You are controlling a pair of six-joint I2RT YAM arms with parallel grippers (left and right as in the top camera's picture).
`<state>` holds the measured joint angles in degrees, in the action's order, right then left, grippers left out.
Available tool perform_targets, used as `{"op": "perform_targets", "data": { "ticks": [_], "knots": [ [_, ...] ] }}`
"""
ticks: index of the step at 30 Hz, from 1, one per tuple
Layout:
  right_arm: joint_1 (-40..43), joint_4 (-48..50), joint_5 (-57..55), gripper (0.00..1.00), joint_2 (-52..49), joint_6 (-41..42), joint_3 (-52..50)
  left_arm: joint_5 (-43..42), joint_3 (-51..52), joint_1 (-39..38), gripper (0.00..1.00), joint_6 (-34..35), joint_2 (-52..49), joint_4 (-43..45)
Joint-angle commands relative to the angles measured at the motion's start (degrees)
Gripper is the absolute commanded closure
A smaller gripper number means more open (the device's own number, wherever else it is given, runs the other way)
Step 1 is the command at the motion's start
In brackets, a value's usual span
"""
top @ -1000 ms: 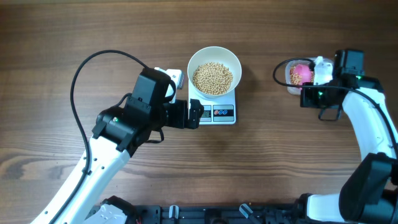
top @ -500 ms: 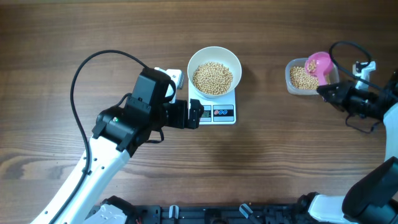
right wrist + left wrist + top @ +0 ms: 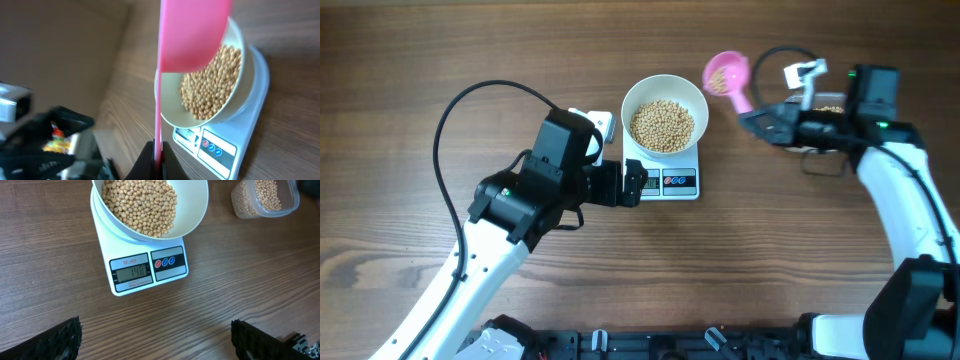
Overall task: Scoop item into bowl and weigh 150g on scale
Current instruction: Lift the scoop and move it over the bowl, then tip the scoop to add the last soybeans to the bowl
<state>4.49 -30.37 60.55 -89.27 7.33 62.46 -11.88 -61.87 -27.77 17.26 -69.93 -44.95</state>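
Scale (image 3: 147, 269) top mostly beneath bowl (image 3: 192, 207)

The bowl (image 3: 636, 96) holding beans (image 3: 662, 124) sits on the scale (image 3: 665, 184).

The scale (image 3: 172, 272) reads 140, the last digit uncertain.

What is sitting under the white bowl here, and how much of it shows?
The scale sits under the bowl. Mostly its front strip with the display and buttons shows; the bowl, filled with beans, covers most of the platform.
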Motion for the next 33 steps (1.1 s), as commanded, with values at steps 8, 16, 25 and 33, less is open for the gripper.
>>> {"op": "perform_targets", "data": {
  "ticks": [8, 16, 25, 33],
  "knots": [
    [-14.51, 2.25, -30.95, 0.96, 4.44, -8.83, 1.44, -0.28, -0.94, -0.24, 0.00, -0.31, -0.20, 0.13],
    [-24.02, 1.79, -41.53, 0.96, 4.55, -18.40, 1.44, -0.28, -0.94, -0.24, 0.00, -0.31, -0.20, 0.13],
    [-24.15, 1.01, -46.16, 0.96, 4.52, -23.80, 1.44, -0.28, -0.94, -0.24, 0.00, -0.31, -0.20, 0.13],
    [-24.20, 0.94, -46.77, 0.96, 5.40, -23.63, 1.44, -0.28, -0.94, -0.24, 0.00, -0.31, -0.20, 0.13]
  ]
}}
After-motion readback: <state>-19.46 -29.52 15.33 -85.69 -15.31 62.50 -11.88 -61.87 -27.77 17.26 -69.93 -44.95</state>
